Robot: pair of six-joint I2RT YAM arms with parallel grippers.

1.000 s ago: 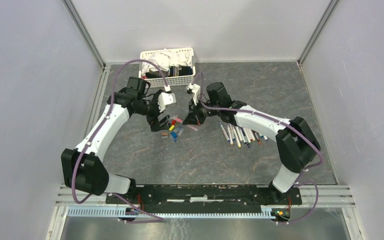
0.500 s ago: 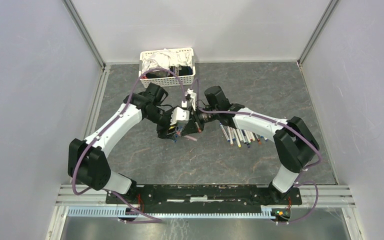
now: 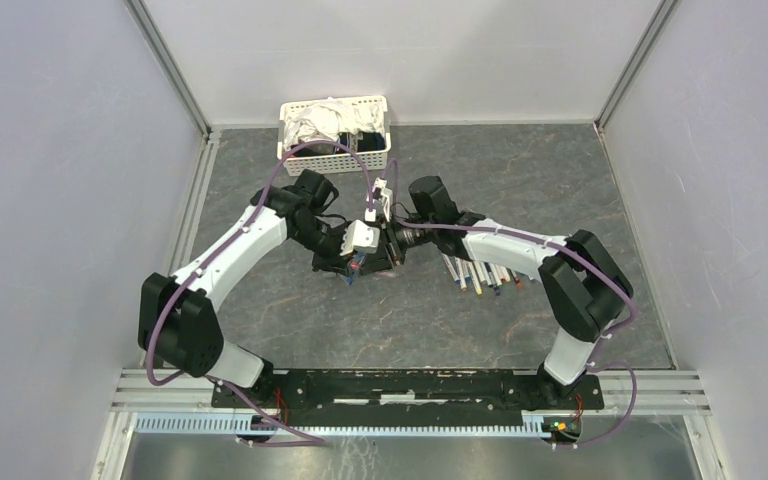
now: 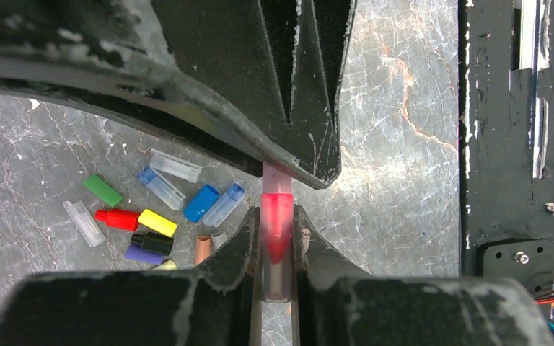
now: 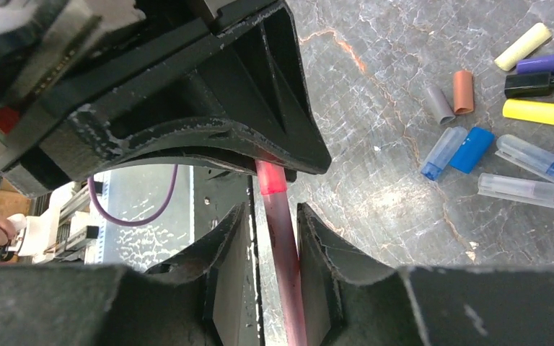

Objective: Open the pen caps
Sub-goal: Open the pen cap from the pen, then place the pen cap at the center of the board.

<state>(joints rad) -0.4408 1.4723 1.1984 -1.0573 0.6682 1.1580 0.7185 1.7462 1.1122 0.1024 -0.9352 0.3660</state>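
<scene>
A pink-red pen (image 5: 281,238) hangs between my two grippers above the table. My left gripper (image 4: 277,223) is shut on the clear pen cap (image 4: 277,285) over the pen's red tip. My right gripper (image 5: 273,213) is open around the barrel, which rests against one finger with a gap at the other. In the top view the left gripper (image 3: 363,256) and right gripper (image 3: 387,250) meet nose to nose. Several loose pen caps lie below, among them green (image 4: 102,190), red (image 4: 117,219), yellow (image 4: 157,223) and blue (image 4: 201,202). A row of pens (image 3: 480,270) lies to the right.
A white slotted basket (image 3: 335,160) of cloths stands at the back, behind the grippers. The black arm rail (image 3: 410,385) runs along the near edge. Grey walls close in the table on three sides.
My left gripper swung right from the loose caps to the right gripper and closed on the pen's cap. The right gripper's jaws have loosened around the barrel.
</scene>
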